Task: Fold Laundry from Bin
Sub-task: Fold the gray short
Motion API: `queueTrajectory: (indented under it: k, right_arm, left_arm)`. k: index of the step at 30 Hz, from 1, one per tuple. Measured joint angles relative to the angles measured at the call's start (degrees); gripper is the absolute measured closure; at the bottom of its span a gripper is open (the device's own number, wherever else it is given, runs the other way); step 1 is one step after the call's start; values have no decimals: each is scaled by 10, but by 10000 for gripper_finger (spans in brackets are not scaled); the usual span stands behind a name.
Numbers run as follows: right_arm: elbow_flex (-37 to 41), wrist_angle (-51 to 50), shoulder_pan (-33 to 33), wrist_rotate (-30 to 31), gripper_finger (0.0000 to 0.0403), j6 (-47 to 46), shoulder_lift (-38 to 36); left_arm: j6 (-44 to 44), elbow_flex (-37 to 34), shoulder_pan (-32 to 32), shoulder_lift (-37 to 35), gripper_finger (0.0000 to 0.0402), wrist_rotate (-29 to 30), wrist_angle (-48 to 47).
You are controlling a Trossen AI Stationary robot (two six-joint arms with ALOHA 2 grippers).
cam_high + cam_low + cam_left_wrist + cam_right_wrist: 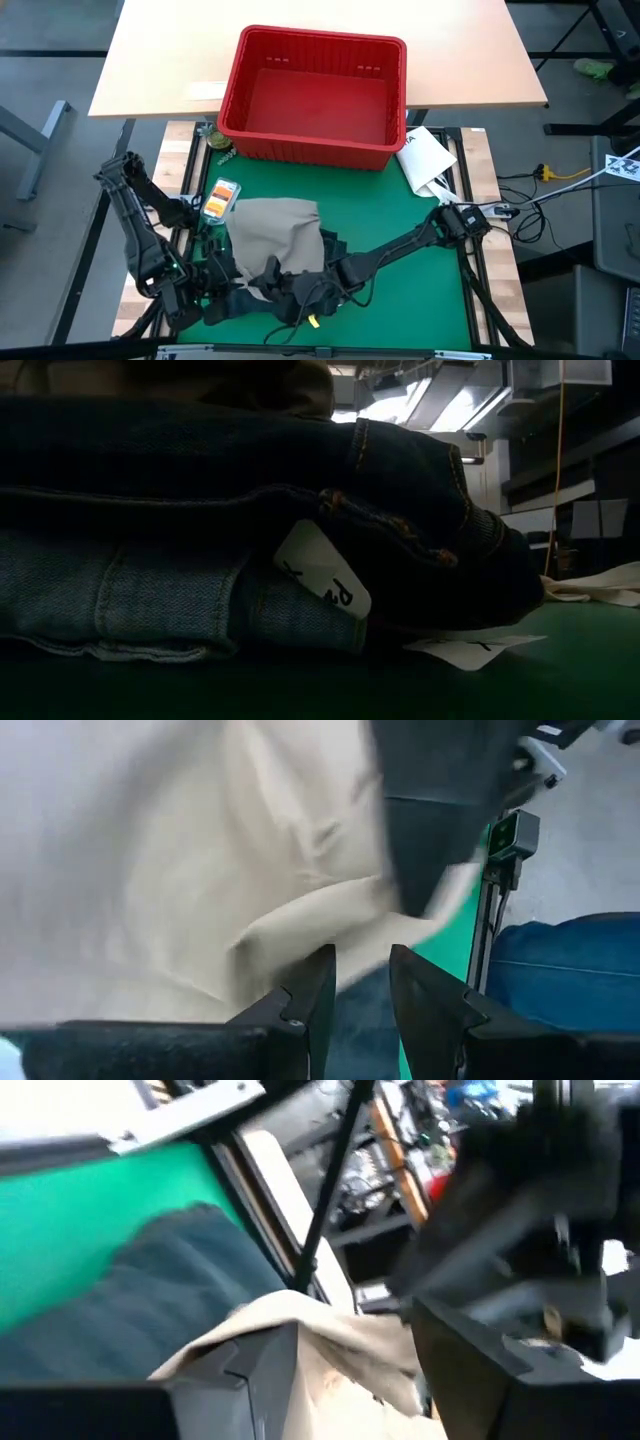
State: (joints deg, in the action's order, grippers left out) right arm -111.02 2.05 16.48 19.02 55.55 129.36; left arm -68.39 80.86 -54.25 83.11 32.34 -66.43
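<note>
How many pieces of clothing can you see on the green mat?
3: tan khaki trousers spread on top at the mat's front left, and dark jeans and lighter blue jeans folded under them. More may be hidden underneath.

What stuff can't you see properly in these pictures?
- High view: both grippers' fingertips, lost among the dark arms over the tan trousers.
- Low view: the grippers, the red bin and most of the green mat, blocked by the folded jeans.
- Low view: the writing on the white tag, too dim.
- Right wrist view: blurred; whether the right gripper touches the trousers.
</note>
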Motion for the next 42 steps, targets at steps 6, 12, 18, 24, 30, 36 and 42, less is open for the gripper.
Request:
queueTrajectory:
  k: [6,12,18,24,30,36,42]
  right_arm:
    - [-29,-58,17,-11,205,2,-3]
    - [-27,-61,0,32,205,-10,-3]
    - [-26,-68,-24,-9,205,-72,-3]
    - [-26,-77,-22,-24,205,-83,-8]
    - [-26,-156,-18,5,205,-68,-58]
    - [-26,-301,-19,50,205,-129,-95]
    - [-26,-422,-18,47,205,-212,-95]
  left_arm:
    - [57,0,12,0,308,0,39]
    - [75,0,13,0,308,-82,65]
    - [79,0,13,0,308,-94,84]
    - [107,0,9,0,308,-77,113]
    - [152,0,-4,0,308,-56,145]
    - [176,0,12,0,308,99,133]
    - [178,0,80,0,308,118,88]
